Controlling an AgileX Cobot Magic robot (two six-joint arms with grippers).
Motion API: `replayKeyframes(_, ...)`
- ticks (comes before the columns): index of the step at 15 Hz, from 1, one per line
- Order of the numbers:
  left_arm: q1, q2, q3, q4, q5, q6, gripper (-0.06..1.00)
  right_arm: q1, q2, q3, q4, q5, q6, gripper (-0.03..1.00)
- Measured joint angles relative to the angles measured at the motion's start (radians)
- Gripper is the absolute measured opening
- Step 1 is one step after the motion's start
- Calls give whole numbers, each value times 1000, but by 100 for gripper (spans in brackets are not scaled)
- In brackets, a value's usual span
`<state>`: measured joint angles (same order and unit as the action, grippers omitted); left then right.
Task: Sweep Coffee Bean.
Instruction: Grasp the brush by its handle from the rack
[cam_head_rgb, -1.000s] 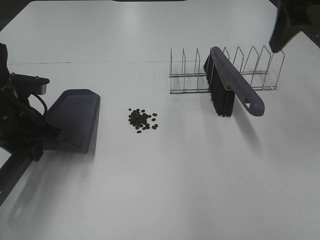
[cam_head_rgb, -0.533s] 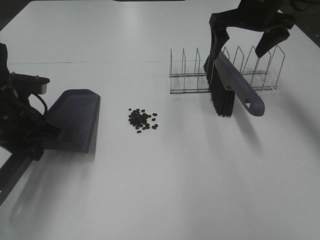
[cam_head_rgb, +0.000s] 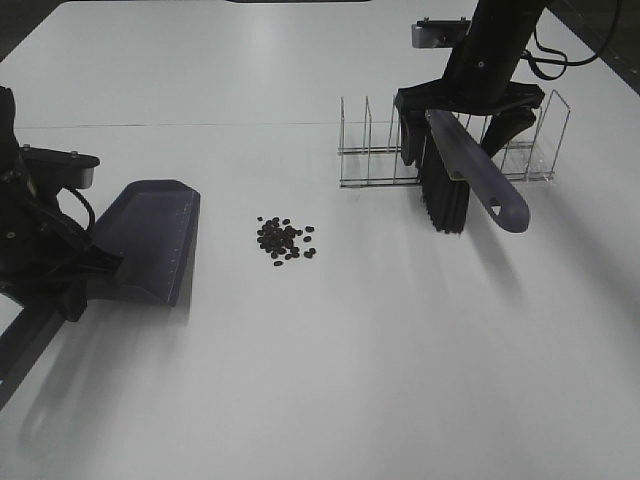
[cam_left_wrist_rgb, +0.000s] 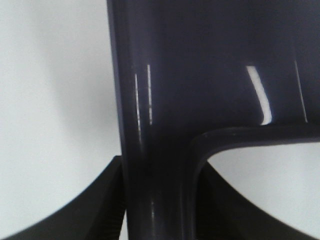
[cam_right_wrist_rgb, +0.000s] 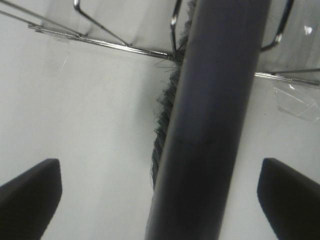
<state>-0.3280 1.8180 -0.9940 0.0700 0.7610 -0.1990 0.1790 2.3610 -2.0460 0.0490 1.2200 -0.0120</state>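
Note:
The coffee bean cluster (cam_head_rgb: 285, 240) lies on the white table left of centre. Left of it rests the purple dustpan (cam_head_rgb: 150, 240), its mouth facing the beans. My left gripper (cam_head_rgb: 72, 285) is shut on the dustpan handle (cam_left_wrist_rgb: 160, 190), and a dark finger (cam_left_wrist_rgb: 75, 215) shows on each side of it. The purple brush (cam_head_rgb: 470, 175) with black bristles leans in the wire rack (cam_head_rgb: 370, 150). My right gripper (cam_head_rgb: 462, 130) stands open astride the brush back (cam_right_wrist_rgb: 215, 115). Its fingertips (cam_right_wrist_rgb: 30, 195) are well apart from the brush on both sides.
The wire rack's thin dividers (cam_right_wrist_rgb: 125, 42) stand close around the brush and the right gripper. The white table (cam_head_rgb: 350, 380) stretches in front of the beans. The left arm's dark body (cam_head_rgb: 30, 230) is at the table's left edge.
The right gripper has come in from the upper right and lowered over the brush, its open fingers now straddling it. The left gripper and dustpan have not moved.

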Motion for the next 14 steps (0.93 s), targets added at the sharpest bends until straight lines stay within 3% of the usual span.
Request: replayKeyframes(14, 0, 0, 0, 0, -2, -16, 34, -18, 3, -1, 23, 0, 0, 99)
